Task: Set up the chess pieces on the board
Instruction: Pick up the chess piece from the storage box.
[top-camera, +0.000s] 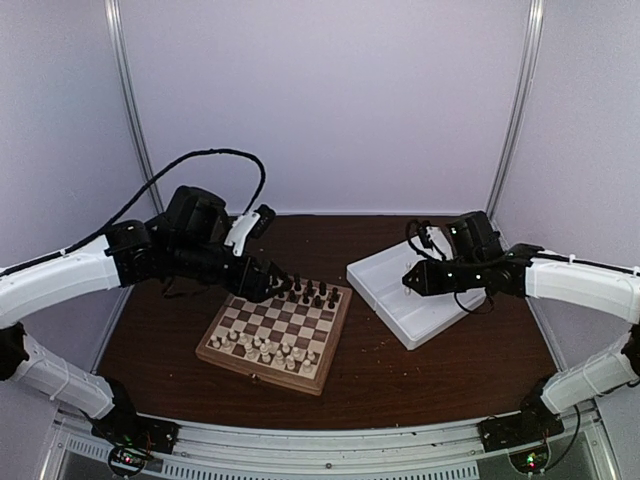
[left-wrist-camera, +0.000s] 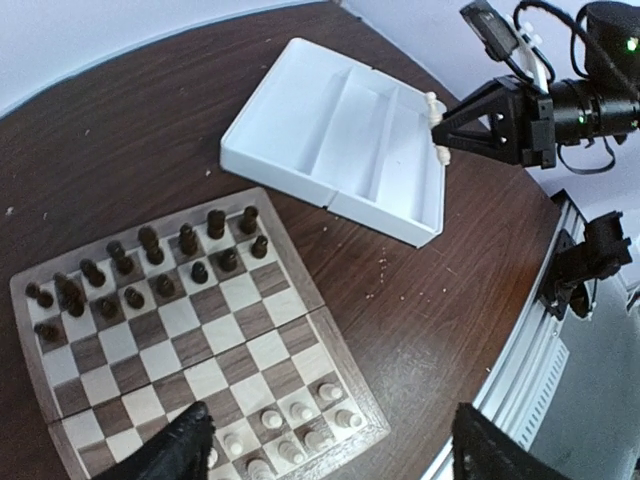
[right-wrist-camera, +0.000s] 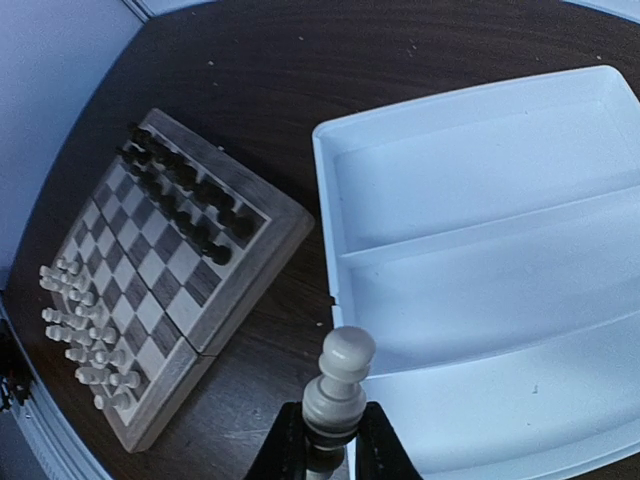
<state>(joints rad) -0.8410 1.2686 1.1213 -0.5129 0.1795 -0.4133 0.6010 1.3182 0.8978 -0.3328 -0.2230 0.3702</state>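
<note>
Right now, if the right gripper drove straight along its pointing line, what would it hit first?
Most likely the white tray: the right gripper, shut on a cream chess piece, hangs over its edge, angled down. I cannot tell whether floor or rim comes first.

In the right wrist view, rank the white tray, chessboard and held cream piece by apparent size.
1. White tray, largest.
2. Chessboard, smaller here, though it lies farther from the camera, so their true order is unsure.
3. Cream piece gripped by the right end effector, smallest despite being nearest the camera.
</note>
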